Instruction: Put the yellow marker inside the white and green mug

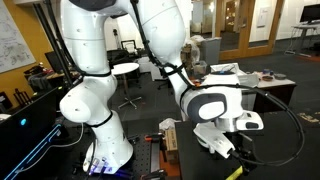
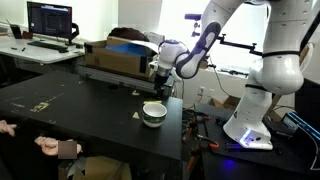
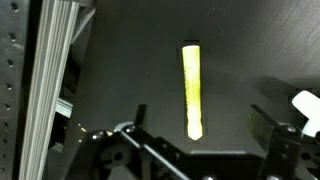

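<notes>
The yellow marker [image 3: 191, 90] lies flat on the black table in the wrist view, running straight away from my gripper [image 3: 200, 130]. The gripper is open and empty, with one finger on each side of the marker's near end, above it. In an exterior view the gripper [image 2: 160, 88] hangs over the table behind the white and green mug [image 2: 153, 112], which stands upright with a pale inside. The marker itself shows in an exterior view. In an exterior view the gripper [image 1: 222, 143] points down at the dark table.
A tan box-like thing [image 2: 115, 58] stands at the back of the table. A small tan scrap [image 2: 138, 116] lies left of the mug. A metal rail [image 3: 45, 90] runs along the left in the wrist view. A monitor [image 2: 50, 20] stands far left.
</notes>
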Tool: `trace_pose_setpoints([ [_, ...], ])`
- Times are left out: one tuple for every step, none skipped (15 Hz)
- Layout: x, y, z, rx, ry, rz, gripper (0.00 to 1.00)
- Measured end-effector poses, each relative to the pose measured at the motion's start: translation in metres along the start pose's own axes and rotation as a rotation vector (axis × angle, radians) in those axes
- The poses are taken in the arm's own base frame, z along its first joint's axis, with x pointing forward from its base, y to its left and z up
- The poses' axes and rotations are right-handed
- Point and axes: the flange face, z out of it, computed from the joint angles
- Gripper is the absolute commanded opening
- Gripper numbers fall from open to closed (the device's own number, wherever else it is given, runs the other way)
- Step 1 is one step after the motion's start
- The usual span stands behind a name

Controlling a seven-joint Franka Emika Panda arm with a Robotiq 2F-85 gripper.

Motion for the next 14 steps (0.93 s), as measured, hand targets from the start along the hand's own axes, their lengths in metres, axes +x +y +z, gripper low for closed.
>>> trace_pose_setpoints([
  [-0.003,-0.004,0.001,0.009,0.013,0.007,1.00],
  [-0.004,-0.007,0.003,0.020,0.024,0.010,1.00],
  [-0.005,-0.010,0.004,0.032,0.030,0.012,1.00],
  [-0.006,-0.014,0.005,0.045,0.030,0.014,1.00],
  [-0.006,-0.016,0.006,0.055,0.030,0.018,1.00],
  [-0.006,-0.017,0.006,0.060,0.030,0.020,1.00],
  [-0.007,-0.017,0.008,0.063,0.027,0.024,1.00],
  [-0.009,-0.016,0.010,0.064,0.023,0.027,1.00],
  [-0.011,-0.014,0.012,0.065,0.017,0.033,1.00],
  [-0.013,-0.012,0.014,0.065,0.012,0.040,1.00],
  [-0.015,-0.009,0.017,0.064,0.007,0.046,1.00],
  [-0.016,-0.006,0.019,0.063,0.004,0.052,1.00],
  [-0.016,-0.003,0.021,0.062,0.001,0.056,1.00],
  [-0.015,-0.001,0.023,0.060,0.000,0.058,1.00],
])
